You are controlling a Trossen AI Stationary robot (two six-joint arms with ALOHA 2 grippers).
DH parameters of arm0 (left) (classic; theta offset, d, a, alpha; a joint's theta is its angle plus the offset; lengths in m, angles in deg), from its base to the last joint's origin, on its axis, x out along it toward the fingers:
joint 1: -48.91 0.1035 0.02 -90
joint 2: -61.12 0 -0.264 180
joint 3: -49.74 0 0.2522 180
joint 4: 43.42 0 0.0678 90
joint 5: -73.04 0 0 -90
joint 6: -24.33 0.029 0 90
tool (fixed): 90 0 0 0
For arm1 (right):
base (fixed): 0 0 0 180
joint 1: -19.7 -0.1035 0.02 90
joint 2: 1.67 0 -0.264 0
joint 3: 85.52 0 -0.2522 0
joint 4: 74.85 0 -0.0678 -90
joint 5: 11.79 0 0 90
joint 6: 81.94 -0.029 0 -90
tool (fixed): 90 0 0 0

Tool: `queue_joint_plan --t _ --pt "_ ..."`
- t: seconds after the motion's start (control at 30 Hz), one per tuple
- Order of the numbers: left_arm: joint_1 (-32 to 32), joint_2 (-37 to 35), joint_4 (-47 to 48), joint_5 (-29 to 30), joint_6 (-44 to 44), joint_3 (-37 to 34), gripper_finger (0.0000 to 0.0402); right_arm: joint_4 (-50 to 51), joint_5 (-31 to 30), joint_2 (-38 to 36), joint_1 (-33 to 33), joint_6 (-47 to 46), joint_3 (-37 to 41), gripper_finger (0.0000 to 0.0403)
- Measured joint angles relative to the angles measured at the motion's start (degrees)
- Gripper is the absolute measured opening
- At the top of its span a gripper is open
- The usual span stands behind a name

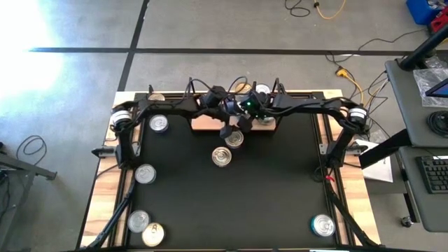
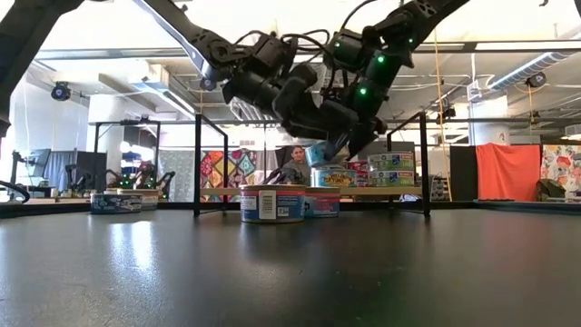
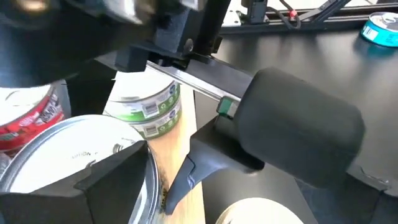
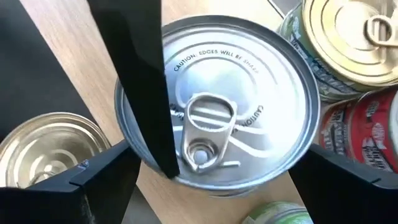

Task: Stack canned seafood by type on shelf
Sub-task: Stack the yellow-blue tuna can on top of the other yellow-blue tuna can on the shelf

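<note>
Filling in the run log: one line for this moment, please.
right end effector: gripping silver-lid tin over shelf | left end effector: close beside | loose tins: on table
</note>
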Motion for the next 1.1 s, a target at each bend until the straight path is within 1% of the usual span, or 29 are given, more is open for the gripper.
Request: queue_joint_plan --t 0.23,0.5,0.67,0.73,0.83,0.93,1.1 --pt "0.0 1.1 -1.5 0.8 4.9 0.0 0.0367 1.0 0.5 0.1 0.0 2.9 0.2 0.0368" --pt "-0.1 3.6 -2.6 0.1 6.9 0.0 0.0367 2.7 0.3 0.4 0.0 4.2 0.4 0.0368" --pt "0.2 3.8 -2.4 2.1 6.9 0.1 0.0367 3.3 0.5 0.3 -0.2 4.3 0.5 0.0368" --pt "0.2 3.8 -2.1 2.5 7.3 0.1 0.0367 4.6 0.0 0.3 -0.2 3.7 -0.3 0.0368" --pt "0.4 3.8 -1.7 2.5 7.3 0.3 0.0367 6.4 -2.3 0.3 -0.2 3.3 -2.4 0.0368" --pt "0.5 3.2 -1.2 2.5 7.6 0.5 0.0367 7.6 -2.5 0.2 -0.2 2.9 -4.8 0.0368" --pt "0.6 0.3 0.0 2.3 8.9 0.5 0.0367 7.6 -2.5 0.1 0.2 3.0 -7.8 0.0368"
